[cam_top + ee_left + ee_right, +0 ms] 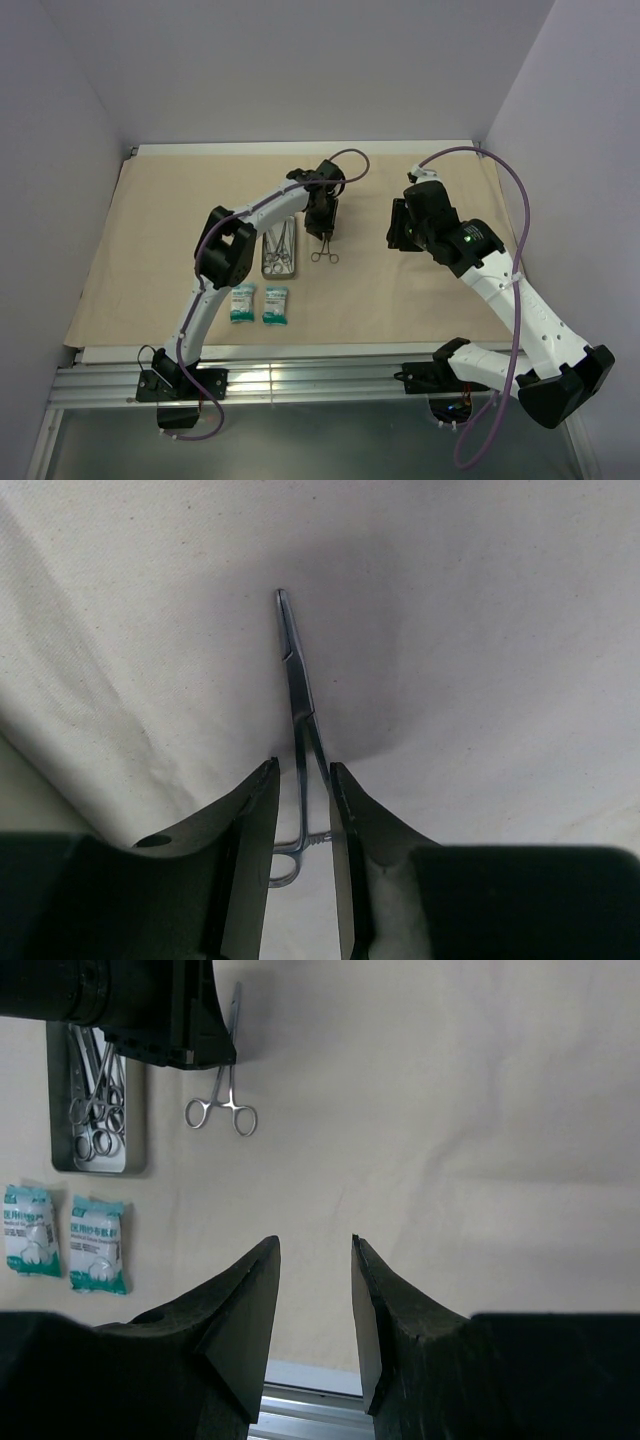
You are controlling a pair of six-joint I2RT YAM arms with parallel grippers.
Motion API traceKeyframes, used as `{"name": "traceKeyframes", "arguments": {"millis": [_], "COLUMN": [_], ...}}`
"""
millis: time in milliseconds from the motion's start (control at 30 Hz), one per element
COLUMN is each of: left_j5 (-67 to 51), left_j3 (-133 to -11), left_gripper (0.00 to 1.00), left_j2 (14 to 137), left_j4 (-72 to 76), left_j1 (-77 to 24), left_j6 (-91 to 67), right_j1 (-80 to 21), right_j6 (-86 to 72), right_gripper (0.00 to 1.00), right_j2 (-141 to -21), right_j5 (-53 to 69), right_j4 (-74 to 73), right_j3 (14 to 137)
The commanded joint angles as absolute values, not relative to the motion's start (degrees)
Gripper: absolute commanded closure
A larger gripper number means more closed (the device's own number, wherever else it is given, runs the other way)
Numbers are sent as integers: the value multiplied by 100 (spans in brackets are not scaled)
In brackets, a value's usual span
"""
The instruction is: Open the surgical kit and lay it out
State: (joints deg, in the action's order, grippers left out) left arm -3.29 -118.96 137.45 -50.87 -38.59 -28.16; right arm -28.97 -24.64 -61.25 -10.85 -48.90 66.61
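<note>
L gripper (302,770) jaws slightly parted astride forceps (297,680), R gripper (313,1243) parted, empty; crooked lift could snag rings, drag forceps.

The top camera looks down from above and behind the arm bases, far enough off to take in the whole drape (430,290). The left wrist camera sits very near the drape, facing along the left fingers (250,820) at the forceps (298,695) alone. The right wrist camera rides higher, looking past the right fingers (245,1310) across the drape. It shares the forceps, tray (97,1168) and packets (97,1243) with the top view; the forceps show in all three.
</note>
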Motion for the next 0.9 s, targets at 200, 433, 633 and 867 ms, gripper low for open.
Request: {"name": "traceKeyframes", "arguments": {"millis": [200, 433, 633, 867], "left_j5": [-229, -299, -97, -53], "left_j3": [-12374, -12366, -12463, -12560], "left_gripper": [67, 68, 74, 85], "left_j2": [13895, 14107, 14220, 14247], "left_j4": [-5281, -5379, -5598, -5687], "left_j1": [-3902, -3911, -3911, -3894], "left_j6": [-2540, -2443, -2549, -3066], "right_j1": [-2848, -2848, -2848, -2848], "right_j6": [-2672, -2689, -2663, -2558], "right_gripper": [57, 58, 58, 58], "right_j2": [-5977, -6055, -6021, -5968], "right_j5": [-1143, -1187, -1186, -1213], "right_j4": [-4904, -4966, -5018, -5071], "right_j3": [6715, 6847, 6838, 6812]}}
